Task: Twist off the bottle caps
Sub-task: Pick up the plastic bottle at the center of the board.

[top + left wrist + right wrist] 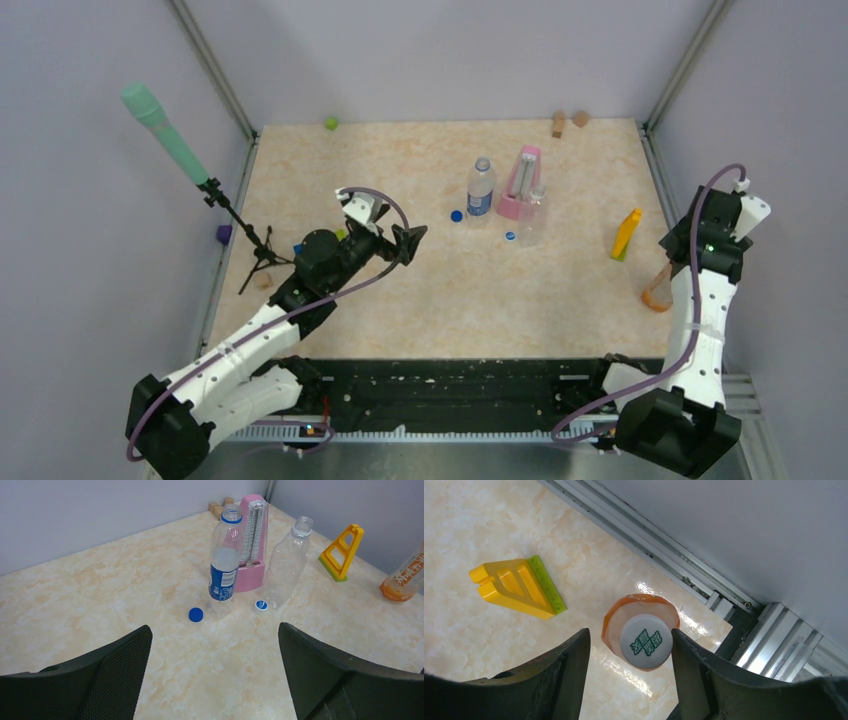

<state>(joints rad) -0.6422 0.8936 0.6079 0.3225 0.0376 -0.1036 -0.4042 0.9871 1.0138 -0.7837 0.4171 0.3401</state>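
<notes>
The orange-tinted bottle (616,622) stands by the table's right edge, its white cap (646,642) with green print still on. My right gripper (629,632) hangs over it, open. The cap sits between the fingers, against the right finger (694,670), with a gap to the left one. The blue-label bottle (223,565) and the plain clear bottle (287,565) stand uncapped. A dark blue cap (196,614) and a white cap (261,605) lie on the table by their bases. My left gripper (214,627) is wide open and empty, short of them.
A pink metronome (520,183) stands behind the two clear bottles. A yellow block (626,234) lies near the orange bottle. A microphone on a tripod (165,135) stands at the left. Small cubes (330,123) and wooden blocks (570,122) sit along the back edge. A metal rail (659,545) borders the table.
</notes>
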